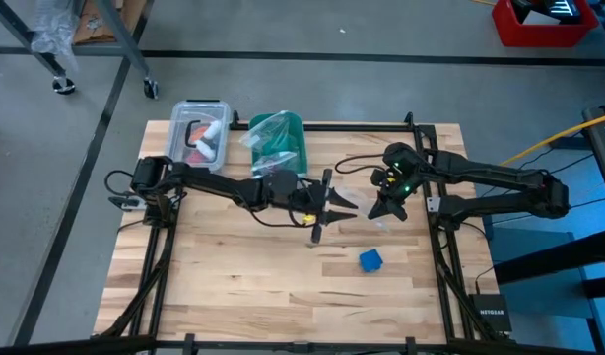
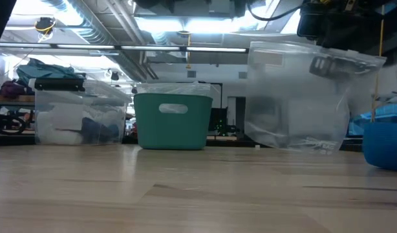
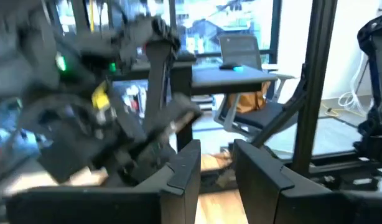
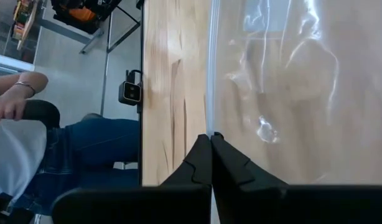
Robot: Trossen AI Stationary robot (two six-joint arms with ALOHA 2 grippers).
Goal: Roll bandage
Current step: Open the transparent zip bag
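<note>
Your right gripper [image 4: 211, 138] is pinched shut on the clear plastic bag [image 2: 302, 97]; the left gripper [image 1: 340, 204] stands part-open, empty, near the small blue fabric bandage roll [image 1: 370, 260].

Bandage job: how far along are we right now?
Not done yet, by the look of it: the bandage sits on the table as a small blue roll, free of both arms. In hand: the right gripper is shut on the edge of a clear plastic bag, lifted off the wood. The left gripper hovers mid-table with a gap between its fingers, holding nothing visible. Left: probably bagging the roll.
</note>
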